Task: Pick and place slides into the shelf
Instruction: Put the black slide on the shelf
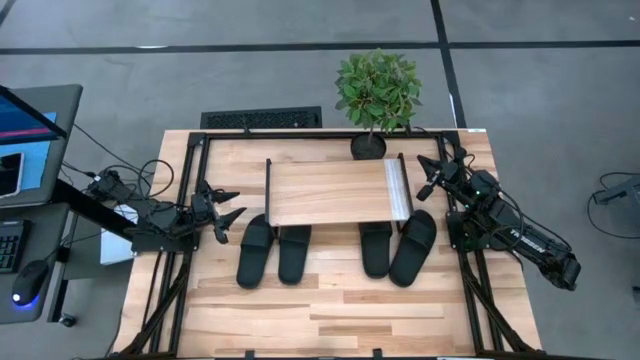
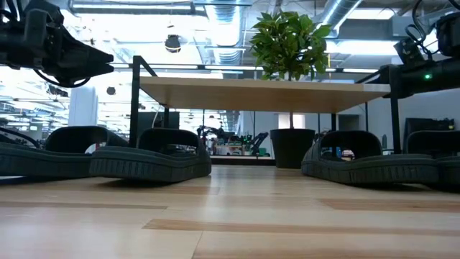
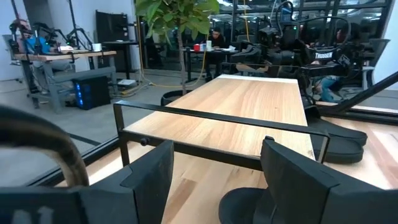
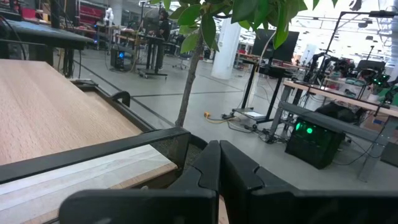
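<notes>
So nothing's been picked yet: all four slides sit on the table, the inner two with toes tucked under the front edge of the shelf (image 1: 330, 192), heels sticking out toward the near side. Left pair: slide 1 (image 1: 254, 252) and slide 2 (image 1: 294, 253), touching or nearly so. Right pair: slide 3 (image 1: 376, 250) and slide 4 (image 1: 414, 248). Shelf top is bare.

Left gripper (image 1: 224, 213) hovers just beside the shelf's left end, above and a bit outboard of slide 1, fingers partly open, holding nothing. Right gripper (image 1: 432, 172) is up by the shelf's right rear corner near the plant (image 1: 377, 90), fingers pressed together, empty; looks parked.

Judgement: the step in hand is the left arm's approach to slide 1. Tips:
- Come down over the heel half, not the strap; the strap looks to sit just outside the shelf's end, hard to tell exactly.
- Pinch across the sole's side edges, or one finger in the foot opening if the width beats the jaws.
- Rubbery sole will likely flex, so grip near mid-length.
- Pull back clear of the shelf edge before lifting, else the toe may catch the board.
- Watch slide 2 right alongside; an inboard finger could drag it.
</notes>
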### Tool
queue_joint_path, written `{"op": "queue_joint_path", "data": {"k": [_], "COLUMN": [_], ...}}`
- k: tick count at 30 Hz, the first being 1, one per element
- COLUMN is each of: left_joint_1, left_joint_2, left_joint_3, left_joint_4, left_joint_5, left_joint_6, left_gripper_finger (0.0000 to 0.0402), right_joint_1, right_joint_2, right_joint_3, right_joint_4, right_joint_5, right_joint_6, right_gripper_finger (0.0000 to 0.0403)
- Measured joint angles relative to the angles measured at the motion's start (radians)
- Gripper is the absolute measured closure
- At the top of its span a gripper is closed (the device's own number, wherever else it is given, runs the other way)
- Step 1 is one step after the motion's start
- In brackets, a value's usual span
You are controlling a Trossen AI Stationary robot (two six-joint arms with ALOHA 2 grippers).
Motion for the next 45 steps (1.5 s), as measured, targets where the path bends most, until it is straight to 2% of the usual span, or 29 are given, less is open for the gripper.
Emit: {"op": "queue_joint_path", "data": {"k": [5, 9, 15, 22, 24, 30, 37, 45], "left_joint_1": [0.000, 0.000, 0.000, 0.000, 0.000, 0.000, 0.000, 0.000], "left_joint_2": [0.000, 0.000, 0.017, 0.068, 0.091, 0.252, 0.467, 0.609], "left_joint_3": [0.005, 0.080, 0.263, 0.352, 0.353, 0.353, 0.354, 0.356], "left_joint_4": [0.029, -0.064, -0.350, -0.365, -0.390, -0.462, -0.438, -0.435], "left_joint_5": [0.014, 0.046, 0.064, 0.389, 0.431, 0.450, 0.578, 0.641], "left_joint_6": [-0.012, -0.019, -0.119, -0.226, -0.284, -0.418, -0.464, -0.601], "left_gripper_finger": [0.0172, 0.0172, 0.0172, 0.0172, 0.0172, 0.0172, 0.0172, 0.0172], "right_joint_1": [0.000, 0.000, 0.000, 0.000, 0.000, 0.000, 0.000, 0.000], "right_joint_2": [0.000, 0.000, 0.000, 0.000, 0.000, 0.000, 0.000, 0.000], "right_joint_3": [0.000, 0.000, 0.000, 0.000, 0.000, 0.000, 0.000, 0.000], "right_joint_4": [0.000, 0.000, 0.000, 0.000, 0.000, 0.000, 0.000, 0.000], "right_joint_5": [0.000, 0.000, 0.000, 0.000, 0.000, 0.000, 0.000, 0.000], "right_joint_6": [0.000, 0.000, 0.000, 0.000, 0.000, 0.000, 0.000, 0.000], "right_gripper_finger": [0.0403, 0.0403, 0.0403, 0.0403, 0.0403, 0.0403, 0.0403, 0.0403]}}
